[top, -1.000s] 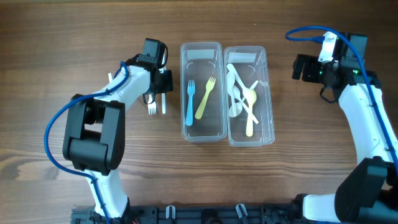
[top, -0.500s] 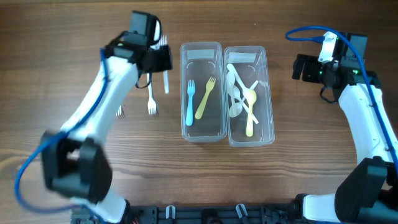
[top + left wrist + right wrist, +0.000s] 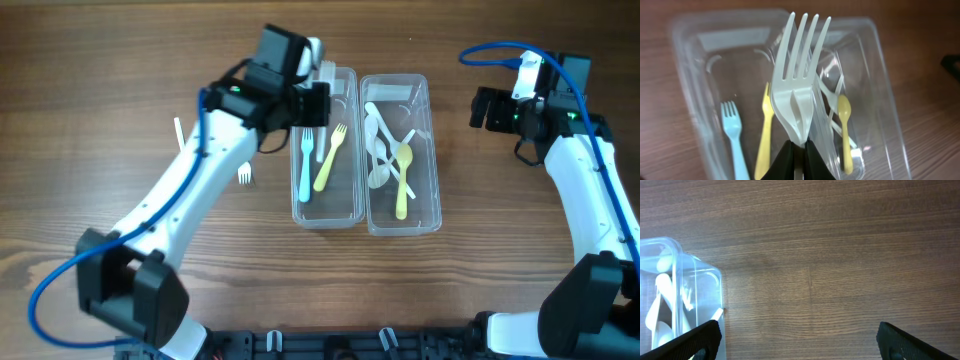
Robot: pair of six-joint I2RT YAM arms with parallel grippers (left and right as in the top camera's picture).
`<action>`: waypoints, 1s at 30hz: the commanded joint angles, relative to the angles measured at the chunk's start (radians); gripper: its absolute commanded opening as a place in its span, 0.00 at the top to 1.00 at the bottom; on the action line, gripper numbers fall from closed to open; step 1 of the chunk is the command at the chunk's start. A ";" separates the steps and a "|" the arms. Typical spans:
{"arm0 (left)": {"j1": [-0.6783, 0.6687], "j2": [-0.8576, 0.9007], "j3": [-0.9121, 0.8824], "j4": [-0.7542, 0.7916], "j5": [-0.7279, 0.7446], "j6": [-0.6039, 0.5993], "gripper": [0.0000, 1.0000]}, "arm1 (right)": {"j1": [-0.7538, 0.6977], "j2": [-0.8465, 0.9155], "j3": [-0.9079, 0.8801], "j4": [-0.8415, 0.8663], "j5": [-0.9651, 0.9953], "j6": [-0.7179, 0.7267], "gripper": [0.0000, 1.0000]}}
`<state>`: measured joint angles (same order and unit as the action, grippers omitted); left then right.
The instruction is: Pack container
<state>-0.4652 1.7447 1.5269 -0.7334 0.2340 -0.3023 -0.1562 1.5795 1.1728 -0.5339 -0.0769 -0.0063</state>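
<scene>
Two clear plastic containers stand side by side. The left container (image 3: 349, 205) holds a blue fork (image 3: 305, 165) and a yellow fork (image 3: 330, 158). The right container (image 3: 434, 190) holds white spoons (image 3: 380, 150) and a yellow spoon (image 3: 402, 180). My left gripper (image 3: 312, 105) is shut on a white fork (image 3: 797, 85), held above the far end of the left container, tines pointing away. My right gripper (image 3: 485, 108) is open and empty, right of the containers, over bare table (image 3: 800, 345).
A white fork (image 3: 245, 175) and a thin white utensil (image 3: 178, 132) lie on the wooden table left of the containers. The right container's corner (image 3: 695, 295) shows at the left of the right wrist view.
My left arm has lifted the white fork from the table left of the containers and carried it right, over the left container. The right arm has not moved.
</scene>
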 commanded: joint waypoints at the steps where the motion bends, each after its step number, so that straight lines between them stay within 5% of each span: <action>1: -0.017 0.036 -0.008 0.003 -0.019 -0.018 0.59 | -0.001 -0.014 -0.006 0.003 0.010 -0.017 0.00; 13: 0.119 0.015 -0.008 -0.019 -0.030 -0.017 0.61 | -0.001 -0.014 -0.006 0.002 0.010 -0.017 0.00; 21: 0.263 0.023 -0.009 -0.150 -0.212 -0.020 0.64 | -0.001 -0.014 -0.006 0.003 0.010 -0.018 0.00; 30: 0.279 0.103 -0.116 -0.105 -0.337 -0.050 0.62 | -0.001 -0.014 -0.006 0.002 0.010 -0.017 0.00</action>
<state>-0.1894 1.7908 1.4693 -0.8589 -0.0399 -0.3191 -0.1562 1.5795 1.1728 -0.5343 -0.0769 -0.0063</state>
